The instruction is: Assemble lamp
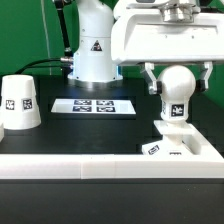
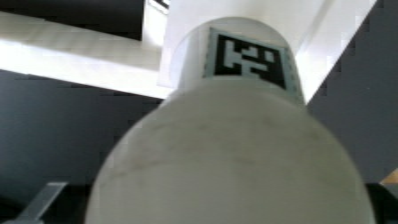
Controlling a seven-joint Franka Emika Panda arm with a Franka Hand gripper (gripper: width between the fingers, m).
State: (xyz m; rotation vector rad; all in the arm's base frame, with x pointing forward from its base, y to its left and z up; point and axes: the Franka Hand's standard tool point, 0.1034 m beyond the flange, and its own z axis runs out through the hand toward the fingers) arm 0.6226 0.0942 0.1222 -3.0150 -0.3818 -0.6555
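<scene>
hanging upright, the gripper (image 1: 177, 88) straddles the bulb (image 1: 177, 92) over the base (image 1: 176, 143).

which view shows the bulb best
The exterior view: the whole bulb shows between the end effector fingers, above the base. The wrist view shows only a blurred close-up of its surface and tag.

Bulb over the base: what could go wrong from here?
1. The white ball-shaped plastic bulb sits between the tool fingers on its curved sides, so it might slip or tilt.
2. Its tagged neck stands on or just above the low white wedge-shaped base; if misaligned, it may jam or shove the base.
3. The wrist view is filled by the bulb, so alignment is hard to check there.
</scene>
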